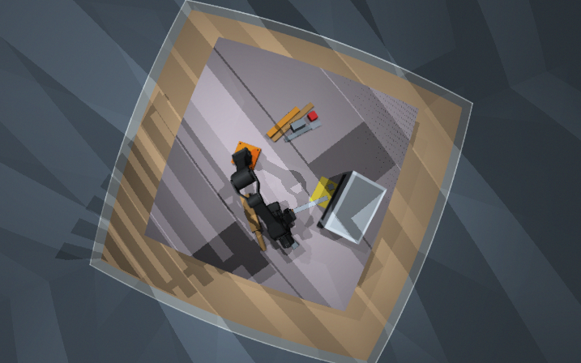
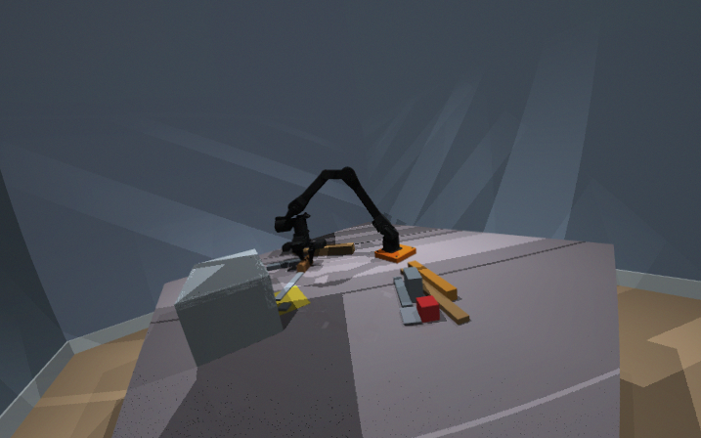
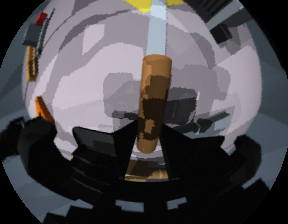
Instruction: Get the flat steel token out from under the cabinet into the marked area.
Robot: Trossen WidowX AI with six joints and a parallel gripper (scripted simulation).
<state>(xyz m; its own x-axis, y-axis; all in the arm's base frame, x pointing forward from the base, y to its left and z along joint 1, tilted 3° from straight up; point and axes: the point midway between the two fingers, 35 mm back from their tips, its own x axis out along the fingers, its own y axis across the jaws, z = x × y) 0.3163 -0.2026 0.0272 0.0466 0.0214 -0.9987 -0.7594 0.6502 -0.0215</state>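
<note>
We had marked area point(image 1: 318, 191) point(image 2: 298, 297) point(image 3: 140, 5) before cabinet point(image 1: 366, 205) point(image 2: 230, 321), token point(image 1: 331, 185) point(image 2: 284, 306) and tool blade's point(image 1: 309, 204) point(image 2: 291, 284) point(image 3: 156, 30) far end over it; left of us, cube point(image 1: 313, 116) point(image 2: 427, 309) point(image 3: 41, 19) and block point(image 1: 297, 125) point(image 2: 412, 284) point(image 3: 32, 35) near bars point(image 1: 283, 121) point(image 2: 437, 283) point(image 3: 31, 62).

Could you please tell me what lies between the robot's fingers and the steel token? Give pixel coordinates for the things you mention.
The flat metal blade point(image 1: 309, 205) point(image 2: 290, 284) of the held wooden-handled tool spans most of that stretch, reaching over the yellow area point(image 1: 318, 191) point(image 2: 298, 296), as the top view shows.

My arm point(image 1: 243, 179) point(image 2: 346, 172), seen relative to the cabinet: mounted well apart from it, arched high at the elbow, the forearm descending toward the bench nearer the cabinet. My claw point(image 1: 291, 216) point(image 2: 305, 262) point(image 3: 148, 123) points downward in front of the cabinet, fingers closed on a wooden handle.
</note>
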